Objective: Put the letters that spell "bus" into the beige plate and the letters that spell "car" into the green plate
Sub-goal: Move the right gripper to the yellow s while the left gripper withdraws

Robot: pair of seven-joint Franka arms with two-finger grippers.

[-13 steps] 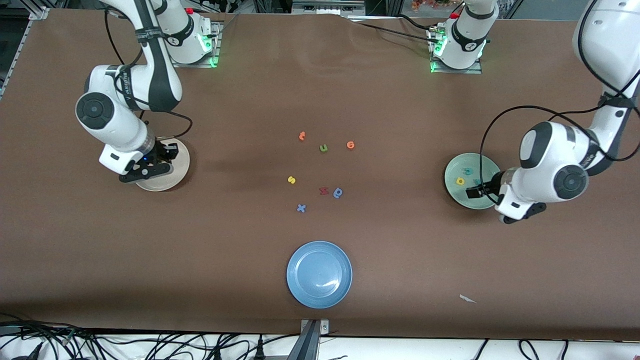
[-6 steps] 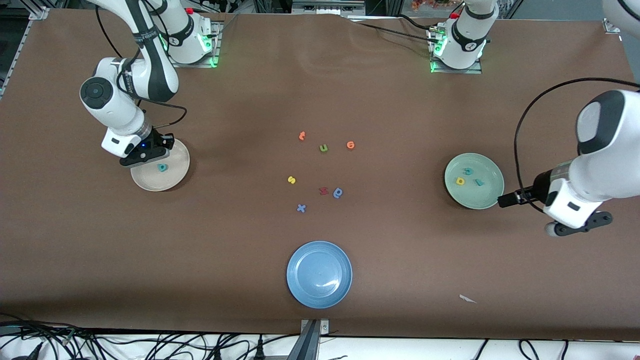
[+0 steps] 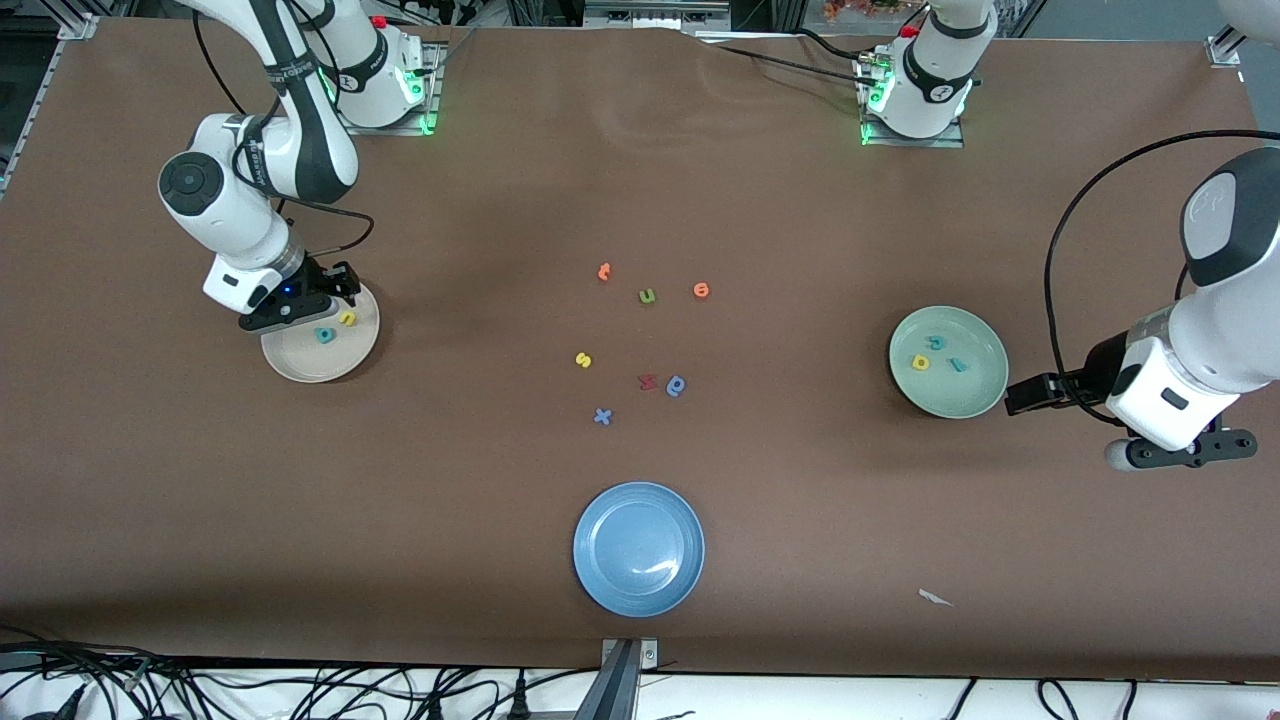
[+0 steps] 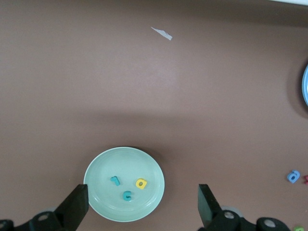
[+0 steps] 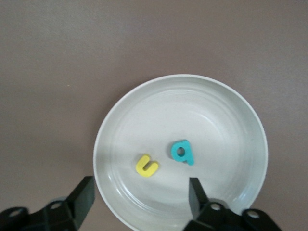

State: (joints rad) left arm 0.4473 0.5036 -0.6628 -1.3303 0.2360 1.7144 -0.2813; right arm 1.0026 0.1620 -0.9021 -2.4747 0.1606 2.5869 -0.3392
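Beige plate (image 5: 180,149): teal "b" (image 5: 182,152) and yellow "u" (image 5: 147,165) in. Yellow "s" (image 3: 584,360) mid-desk, outstanding. Green plate (image 3: 975,395) holds c, a, r (done). Right gripper (image 5: 139,202) jaws open over beige plate; left gripper (image 4: 142,207) open, waits above green plate. Next: fetch "s".

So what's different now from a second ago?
The right end effector opened over the beige plate and dropped the yellow "u" beside the teal "b". The left end effector, open, backed away from the green plate. The yellow "s" and blue plate stayed put.
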